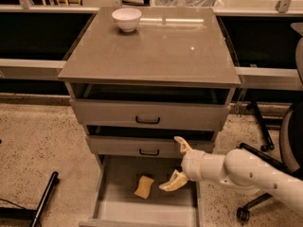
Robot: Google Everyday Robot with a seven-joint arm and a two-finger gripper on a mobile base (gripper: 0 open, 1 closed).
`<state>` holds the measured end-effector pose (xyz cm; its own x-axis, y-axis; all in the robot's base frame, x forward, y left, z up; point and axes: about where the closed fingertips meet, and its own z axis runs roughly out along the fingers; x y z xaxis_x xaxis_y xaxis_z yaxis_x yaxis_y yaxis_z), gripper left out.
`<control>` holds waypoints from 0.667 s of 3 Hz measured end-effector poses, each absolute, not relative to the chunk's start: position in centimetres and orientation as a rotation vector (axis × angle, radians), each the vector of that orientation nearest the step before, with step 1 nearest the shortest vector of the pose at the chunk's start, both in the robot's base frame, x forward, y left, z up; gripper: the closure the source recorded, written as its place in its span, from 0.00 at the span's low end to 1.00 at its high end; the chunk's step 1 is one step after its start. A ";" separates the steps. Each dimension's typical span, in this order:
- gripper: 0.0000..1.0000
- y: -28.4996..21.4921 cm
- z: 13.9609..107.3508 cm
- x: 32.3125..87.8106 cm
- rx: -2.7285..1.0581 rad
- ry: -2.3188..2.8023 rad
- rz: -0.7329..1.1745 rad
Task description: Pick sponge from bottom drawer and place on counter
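Note:
The pale-yellow sponge [144, 187] lies on the floor of the open bottom drawer [118, 207], left of its middle. My gripper [176, 165] reaches in from the right on a white arm. Its two cream fingers are spread wide, one up by the middle drawer front, the other low over the drawer just right of the sponge. It holds nothing and is apart from the sponge. The grey-brown counter [161, 51] tops the cabinet above.
A white bowl [126, 19] stands at the counter's back left. Two upper drawers with black handles [147, 120] sit slightly open. An office chair base [251, 207] is on the right floor, a black pole [42, 200] at lower left.

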<state>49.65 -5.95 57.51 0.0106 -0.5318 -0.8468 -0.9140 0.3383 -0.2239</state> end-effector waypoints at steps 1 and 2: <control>0.00 -5.3 50.7 50.4 -1.265 1.645 0.531; 0.00 -6.9 43.5 48.8 -1.186 1.709 0.574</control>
